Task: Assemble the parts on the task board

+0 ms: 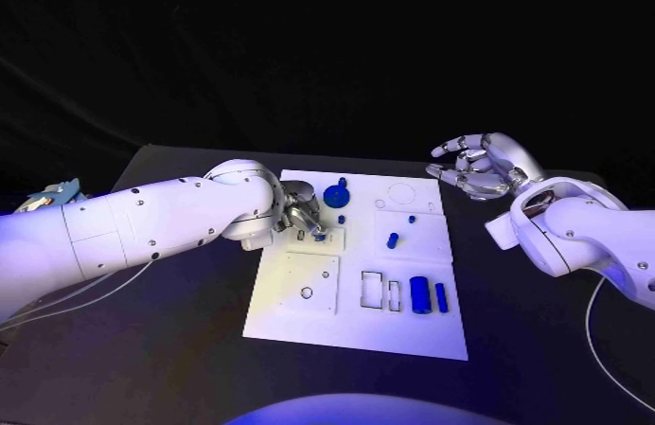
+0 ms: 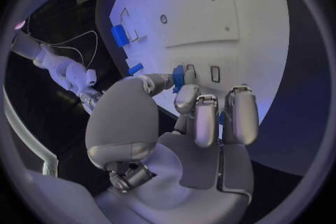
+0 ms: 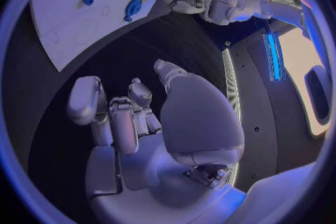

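The white task board (image 1: 293, 311) lies in the middle of the black table. My left hand (image 1: 300, 212) is low over the board's far left part and pinches a small blue part (image 2: 178, 77) between thumb and fingers, right by two narrow slots (image 2: 215, 73). My right hand (image 1: 478, 166) hovers above the table past the board's far right corner, with its fingers loosely bent and apart and nothing in them. Loose on the board are a round blue disc (image 1: 336, 196), a short blue peg (image 1: 392, 240) and two long blue pieces (image 1: 419, 294).
Rectangular cut-outs (image 1: 371, 290) sit beside the long pieces, with a round hole (image 1: 306, 292) on the board's left half. A faint circle outline (image 1: 401, 195) marks the far right area. Black table (image 1: 164, 349) surrounds the board. My left forearm (image 1: 150, 221) crosses the table's left side.
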### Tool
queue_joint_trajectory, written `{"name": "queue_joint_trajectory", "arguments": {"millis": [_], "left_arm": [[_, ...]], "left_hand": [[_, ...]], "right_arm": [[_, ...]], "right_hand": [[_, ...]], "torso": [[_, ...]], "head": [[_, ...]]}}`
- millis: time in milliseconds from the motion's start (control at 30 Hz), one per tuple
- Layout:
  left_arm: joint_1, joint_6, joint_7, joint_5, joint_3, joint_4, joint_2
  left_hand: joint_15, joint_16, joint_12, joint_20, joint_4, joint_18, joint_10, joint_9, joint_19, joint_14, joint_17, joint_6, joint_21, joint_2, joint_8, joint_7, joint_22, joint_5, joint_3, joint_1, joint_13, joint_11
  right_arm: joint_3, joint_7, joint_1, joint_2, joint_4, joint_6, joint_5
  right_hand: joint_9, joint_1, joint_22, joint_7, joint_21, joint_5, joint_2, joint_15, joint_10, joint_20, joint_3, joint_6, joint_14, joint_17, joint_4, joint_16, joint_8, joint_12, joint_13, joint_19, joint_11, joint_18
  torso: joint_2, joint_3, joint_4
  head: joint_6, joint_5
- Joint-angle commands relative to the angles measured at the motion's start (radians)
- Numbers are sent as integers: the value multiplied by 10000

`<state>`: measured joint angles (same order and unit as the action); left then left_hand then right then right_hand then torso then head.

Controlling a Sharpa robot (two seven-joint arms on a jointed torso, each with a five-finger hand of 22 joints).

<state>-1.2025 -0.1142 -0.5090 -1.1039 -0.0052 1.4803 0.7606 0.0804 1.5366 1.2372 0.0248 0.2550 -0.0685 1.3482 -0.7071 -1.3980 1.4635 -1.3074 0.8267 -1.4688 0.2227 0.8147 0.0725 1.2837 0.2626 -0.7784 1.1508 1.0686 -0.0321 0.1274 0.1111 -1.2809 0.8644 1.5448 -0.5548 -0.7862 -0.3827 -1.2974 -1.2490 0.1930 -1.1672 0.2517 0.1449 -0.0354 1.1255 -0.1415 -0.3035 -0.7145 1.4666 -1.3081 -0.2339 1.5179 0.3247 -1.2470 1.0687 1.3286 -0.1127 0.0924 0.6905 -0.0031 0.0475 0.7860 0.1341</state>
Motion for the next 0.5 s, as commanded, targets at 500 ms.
{"name": "queue_joint_trajectory", "arguments": {"millis": [500], "left_arm": [[31, -70, -304, -698, -11, 13, -69]], "left_hand": [[110, 66, 172, -10, -1619, 113, 197, -782, -151, 932, -2083, 460, -97, -42, 131, -390, 157, 16, -1667, -197, 167, -61]], "right_arm": [[3, 68, 38, -9, -33, 102, 0]], "right_hand": [[17, 81, 0, -7, 59, 36, 19, 38, 39, 68, -7, -55, 570, -836, -61, -39, 64, -44, -2, -19, 48, 61]], "torso": [[-4, 3, -2]], "head": [[61, 38]]}}
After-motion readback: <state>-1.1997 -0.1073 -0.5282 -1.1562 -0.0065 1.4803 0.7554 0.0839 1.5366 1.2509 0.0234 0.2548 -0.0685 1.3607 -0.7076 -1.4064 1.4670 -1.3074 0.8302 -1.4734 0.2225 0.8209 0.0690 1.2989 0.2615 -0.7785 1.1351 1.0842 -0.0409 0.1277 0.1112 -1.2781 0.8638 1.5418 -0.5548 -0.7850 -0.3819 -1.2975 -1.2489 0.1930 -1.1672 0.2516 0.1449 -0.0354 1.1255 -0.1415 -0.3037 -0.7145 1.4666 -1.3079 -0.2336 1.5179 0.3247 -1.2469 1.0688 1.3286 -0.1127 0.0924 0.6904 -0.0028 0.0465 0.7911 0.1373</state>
